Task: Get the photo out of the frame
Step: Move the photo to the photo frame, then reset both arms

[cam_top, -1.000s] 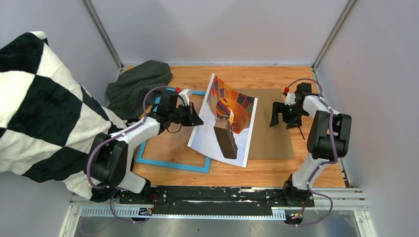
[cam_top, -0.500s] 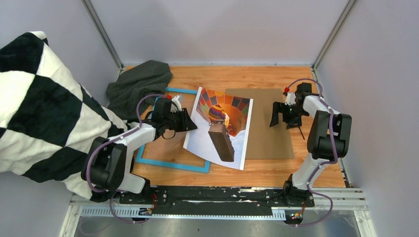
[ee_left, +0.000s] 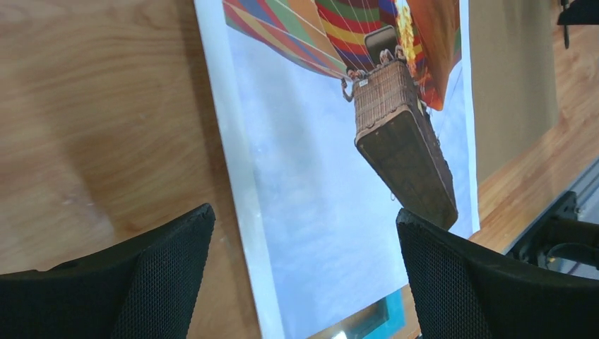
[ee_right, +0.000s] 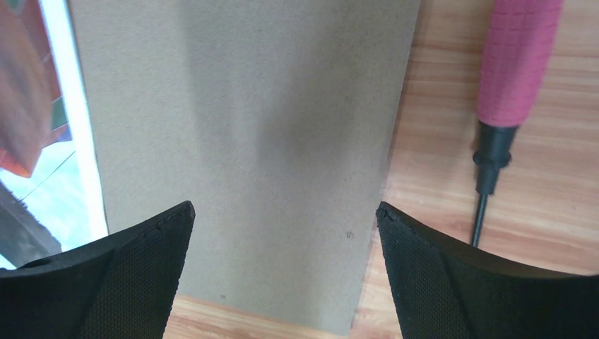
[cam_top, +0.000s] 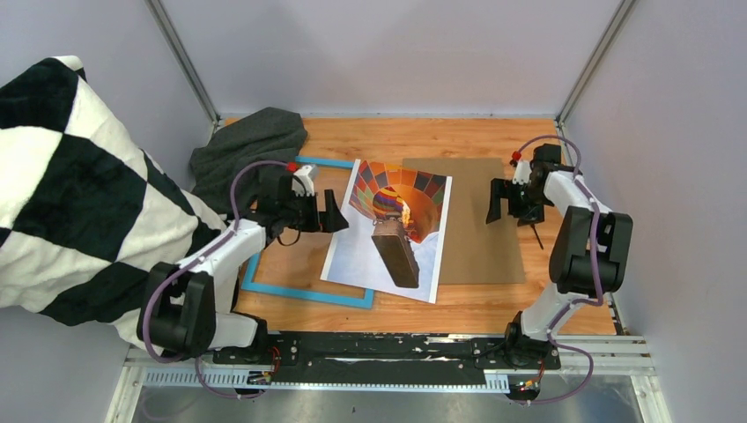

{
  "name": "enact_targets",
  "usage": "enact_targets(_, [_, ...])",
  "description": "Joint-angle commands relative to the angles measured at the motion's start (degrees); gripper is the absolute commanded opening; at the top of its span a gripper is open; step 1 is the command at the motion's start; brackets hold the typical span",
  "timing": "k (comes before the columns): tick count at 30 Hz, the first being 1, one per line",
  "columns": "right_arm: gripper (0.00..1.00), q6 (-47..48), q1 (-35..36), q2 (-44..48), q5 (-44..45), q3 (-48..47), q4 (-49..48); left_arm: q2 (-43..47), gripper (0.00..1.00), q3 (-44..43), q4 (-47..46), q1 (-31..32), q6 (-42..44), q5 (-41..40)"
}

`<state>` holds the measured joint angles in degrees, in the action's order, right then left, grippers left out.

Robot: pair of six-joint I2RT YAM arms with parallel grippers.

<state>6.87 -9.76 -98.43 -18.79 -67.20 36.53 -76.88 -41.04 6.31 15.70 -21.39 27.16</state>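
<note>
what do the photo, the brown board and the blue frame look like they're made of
The photo looks like thin printed paper, white-bordered, lying almost flat with no visible thickness. The brown board seems matte cardboard or fibreboard: dull, finely grained, no shine. The frame has a smooth bright-blue finish; wood or plastic underneath, I cannot tell.

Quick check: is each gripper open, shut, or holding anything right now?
Left gripper: open, empty, above the photo edge.
Right gripper: open, empty, above the backing board.

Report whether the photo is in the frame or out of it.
Out: the photo lies loose across the right side of the frame and the backing board.
</note>
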Motion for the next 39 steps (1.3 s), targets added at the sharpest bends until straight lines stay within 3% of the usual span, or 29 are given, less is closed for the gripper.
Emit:
enact_targets(1, [1.0, 0.1, -0.8, 7.9, -0.3, -1.4, 3.9, 6.3, 1.0, -5.7, 10.6, -3.5, 12.8, -0.4])
enact_targets(5, [1.0, 2.4, -0.6, 13.8, -6.0, -3.4, 6.9, 10.9, 1.0, -11.3, 19.8, -5.0, 24.9, -4.8])
enact_targets(13, [1.0, 9.1, 1.0, 30.8, -12.6, -4.2, 7.9, 17.0, 1.0, -15.9, 29.9, -8.4, 35.0, -6.5])
enact_targets(23, [1.0, 16.4, 1.1, 59.0, -26.7, 3.9, 0.2, 34.5, 1.0, -9.5, 26.9, -8.6, 40.6, -9.1])
enact_targets(39, [1.0, 13.9, 1.1, 65.1, -30.3, 7.0, -2.0, 38.4, 1.0, -7.0, 26.4, -8.6, 41.2, -7.3])
